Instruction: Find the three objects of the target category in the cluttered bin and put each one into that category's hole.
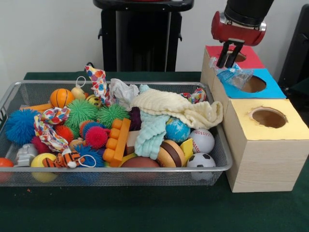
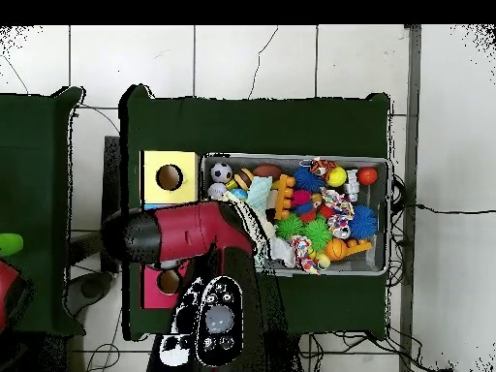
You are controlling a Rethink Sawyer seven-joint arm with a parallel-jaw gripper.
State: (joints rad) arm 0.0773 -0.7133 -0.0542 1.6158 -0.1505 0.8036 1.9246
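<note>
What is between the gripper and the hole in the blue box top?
In the front view, a clear plastic wrapper hangs from the gripper, above the blue box top beside its hole. Nothing else lies between them.

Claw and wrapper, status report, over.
Claw shut on clear plastic wrapper, hanging over blue box top, beside its hole. Not yet dropped. Nothing blocking the hole. Wire mesh bin packed with toys.

Red wrist housing (image 1: 236, 30), black forearm (image 1: 248, 9), dark fingers (image 1: 223, 55).
</note>
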